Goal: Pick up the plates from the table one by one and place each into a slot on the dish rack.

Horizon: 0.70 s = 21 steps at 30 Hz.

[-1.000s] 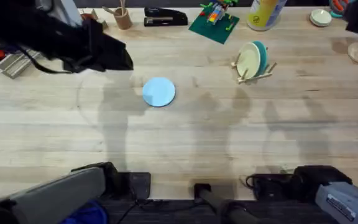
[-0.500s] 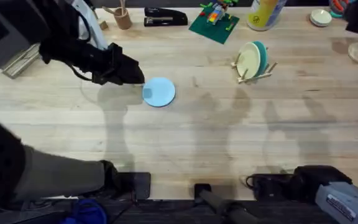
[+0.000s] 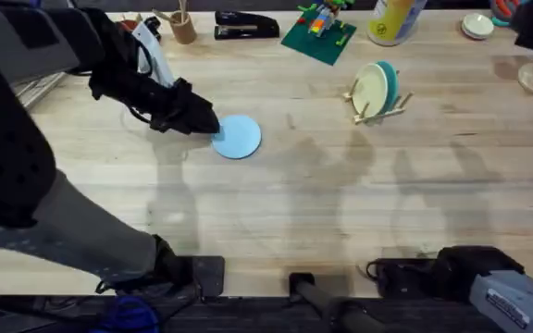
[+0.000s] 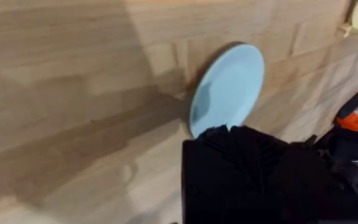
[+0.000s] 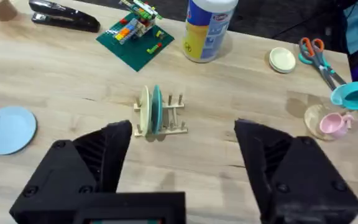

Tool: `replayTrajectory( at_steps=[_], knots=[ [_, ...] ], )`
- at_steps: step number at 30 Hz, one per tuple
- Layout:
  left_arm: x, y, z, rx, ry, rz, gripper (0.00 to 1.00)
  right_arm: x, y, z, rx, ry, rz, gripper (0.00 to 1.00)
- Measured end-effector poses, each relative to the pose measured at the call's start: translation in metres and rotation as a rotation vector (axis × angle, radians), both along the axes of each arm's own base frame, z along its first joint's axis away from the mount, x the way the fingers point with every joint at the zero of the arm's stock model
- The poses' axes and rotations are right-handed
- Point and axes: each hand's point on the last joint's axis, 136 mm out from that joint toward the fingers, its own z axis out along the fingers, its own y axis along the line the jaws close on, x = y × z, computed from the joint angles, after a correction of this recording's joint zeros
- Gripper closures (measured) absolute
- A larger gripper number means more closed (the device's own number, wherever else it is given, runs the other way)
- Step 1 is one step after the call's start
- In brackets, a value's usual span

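A light blue plate [image 3: 239, 137] lies flat on the wooden table [image 3: 276, 203], left of centre. My left gripper [image 3: 204, 123] is low at the plate's left rim, touching or just overlapping its edge. The left wrist view has the same plate [image 4: 229, 87] right at the gripper's black tip. The dish rack [image 3: 380, 106] stands at the right rear with a cream plate [image 3: 371, 89] and a teal plate [image 3: 389, 81] upright in its slots. My right gripper [image 5: 184, 127] is open and holds nothing, back near its base [image 3: 470, 273], facing the rack [image 5: 160, 121].
Along the far edge are a black stapler [image 3: 246, 25], a green brick baseplate [image 3: 317, 35], a yellow-labelled bottle [image 3: 391, 20] and a small cream lid [image 3: 477, 26]. Scissors [image 5: 316, 50] and a pink cup [image 5: 333, 124] lie at the far right.
My left arm has come mostly straight down to the blue plate's left rim. The plate, the rack and the right arm have not moved.
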Motion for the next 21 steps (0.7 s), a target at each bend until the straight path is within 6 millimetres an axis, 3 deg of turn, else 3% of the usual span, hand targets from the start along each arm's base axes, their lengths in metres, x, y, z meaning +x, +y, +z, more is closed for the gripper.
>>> replayTrajectory(
  at_steps=[9, 21],
  knots=[
    [0.002, 0.001, -0.035, -0.021, 0.077, 0.001, 0.957, 0.0, 0.0, 0.0, 0.0, 0.0, 0.0, 0.007],
    [0.003, -0.001, -0.037, -0.057, 0.087, 0.012, 0.959, 0.0, 0.0, 0.0, 0.0, 0.0, 0.0, 0.007]
  ],
)
